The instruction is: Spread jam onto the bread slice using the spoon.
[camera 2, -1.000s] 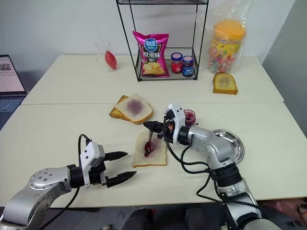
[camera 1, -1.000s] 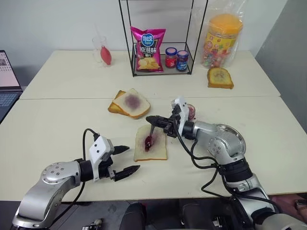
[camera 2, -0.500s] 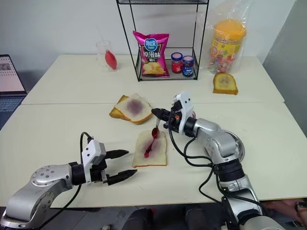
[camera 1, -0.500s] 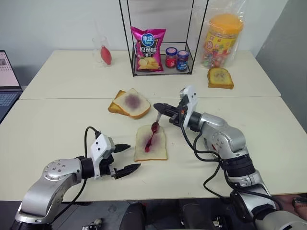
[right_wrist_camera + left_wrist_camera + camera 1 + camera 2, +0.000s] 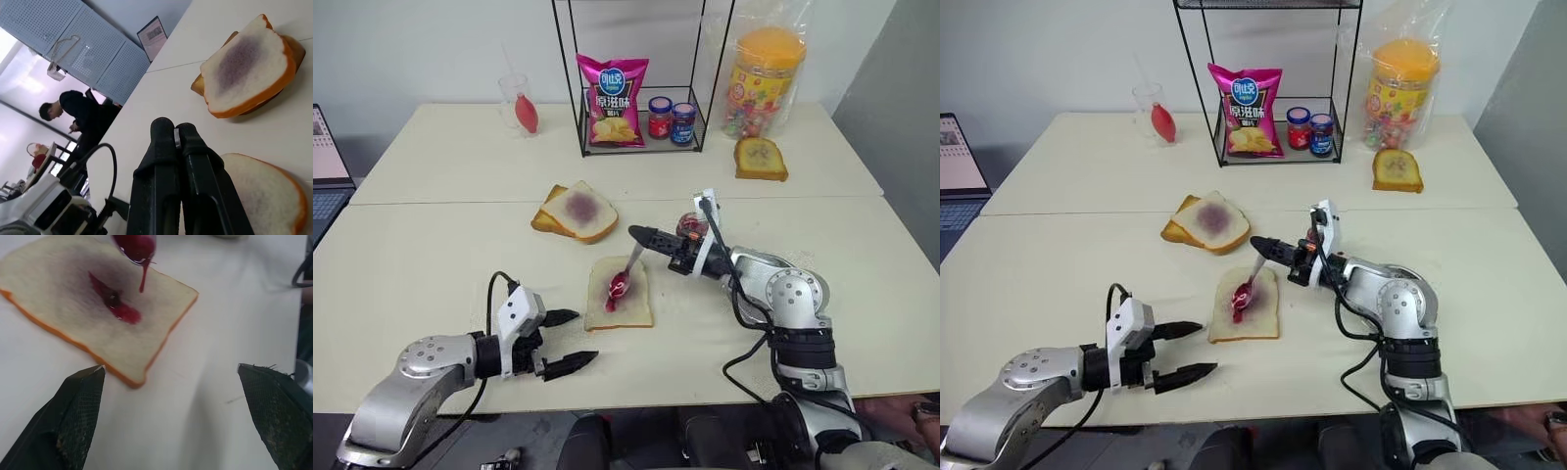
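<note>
My left gripper hangs near the desk's front edge with its fingers spread wide and nothing in them, just beside the bread slice's front-left corner; the bread slice lies flat near the middle of the desk's front half, with a streak of jam down its centre and most of its crumb bare; the spoon slants down over that streak, its bowl red and low over the bread, a thread of jam dripping from it in the left wrist view; my right gripper is clamped tight on the spoon's handle, reaching across from the right; the jam jar stands just behind my right arm, partly hidden. My worry is that nothing pins the bread: if I drag the bowl sideways too hard, the slice could slide or tear; the jam is runny, so lifting or tilting the spoon off the slice could drip on the desk; pulling my right arm back carelessly could knock the jar.
</note>
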